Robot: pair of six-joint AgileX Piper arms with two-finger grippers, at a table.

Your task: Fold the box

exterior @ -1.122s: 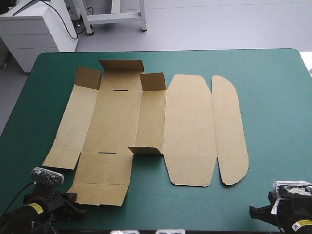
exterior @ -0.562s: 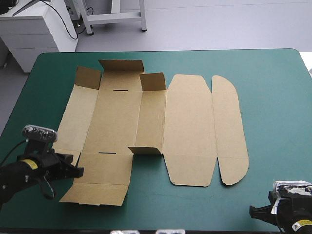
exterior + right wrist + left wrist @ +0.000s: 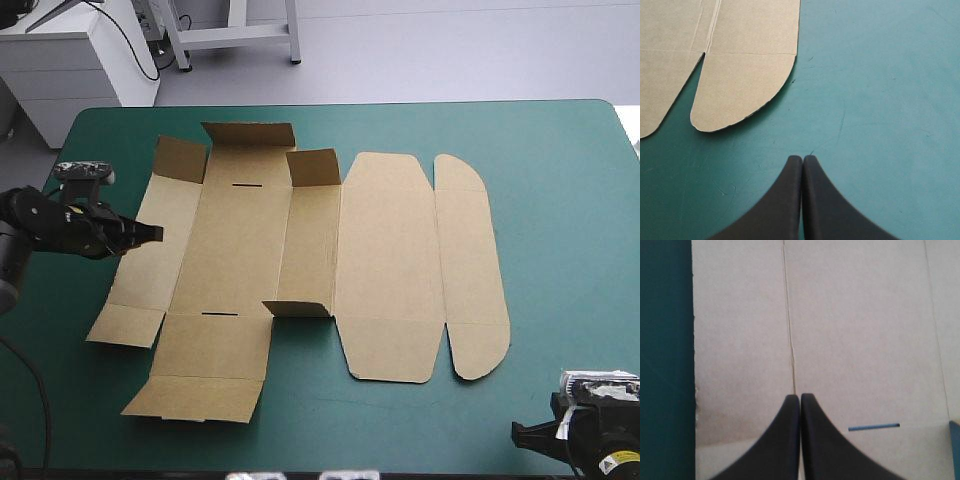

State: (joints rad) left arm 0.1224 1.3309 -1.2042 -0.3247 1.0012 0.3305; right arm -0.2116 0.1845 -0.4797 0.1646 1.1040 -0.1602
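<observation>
Moved from the near left corner of the bench (image 3: 570, 200) since the earlier frames, the left tool (image 3: 150, 232) is now found farther up the left side, its tip brought over the left outer panel of the box (image 3: 240, 240); nothing else has been shifted. Its black fingers are pressed together in one point, nothing pinched, poised over the crease (image 3: 791, 340) that divides the outer panel from the wide base panel. The brown box is laid open across the middle of the teal-green bench, mostly flat, with short flaps at its far end raised and a narrow wall right of the base partly lifted; the lid and its rounded flap (image 3: 740, 85) are left flat further right. At the near right corner the right tool (image 3: 802, 157) is held over bare cover, fingers likewise closed on nothing, near the rounded flap. Raising of the left wall is judged to be the step in hand, hardly begun. For that, the tip would need to be slid under the panel's outer edge, or the fingers parted to grip it, and the panel turned up along its crease
</observation>
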